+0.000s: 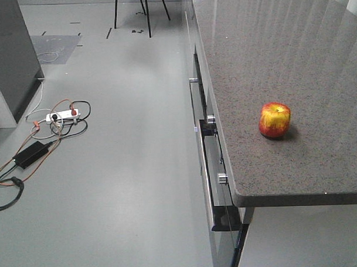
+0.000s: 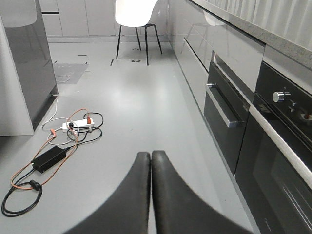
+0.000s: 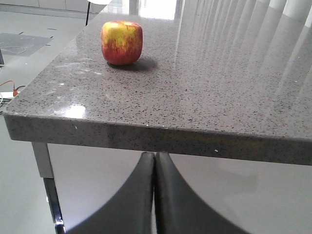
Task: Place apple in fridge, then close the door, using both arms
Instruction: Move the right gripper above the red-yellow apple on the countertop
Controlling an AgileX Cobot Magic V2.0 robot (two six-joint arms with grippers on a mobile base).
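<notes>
The apple (image 1: 275,119), red with yellow streaks, sits upright on the speckled grey counter (image 1: 293,53) near its front left corner. The right wrist view shows the apple (image 3: 122,42) beyond the counter edge (image 3: 161,134). In front of that edge my right gripper (image 3: 155,155) is held shut and empty. A little above counter height, my left gripper (image 2: 151,153) is shut with nothing in it. A tall dark grey fridge (image 1: 11,51) stands at the far left, also in the left wrist view (image 2: 29,63). I cannot tell its door from its body. Neither gripper shows in the front view.
Dark ovens (image 2: 273,161) and drawers with bar handles (image 2: 222,107) line the counter's front, and their handles (image 1: 195,103) stick out. A power strip and cables (image 1: 49,123) lie on the floor left. A white chair (image 2: 136,14) stands far back.
</notes>
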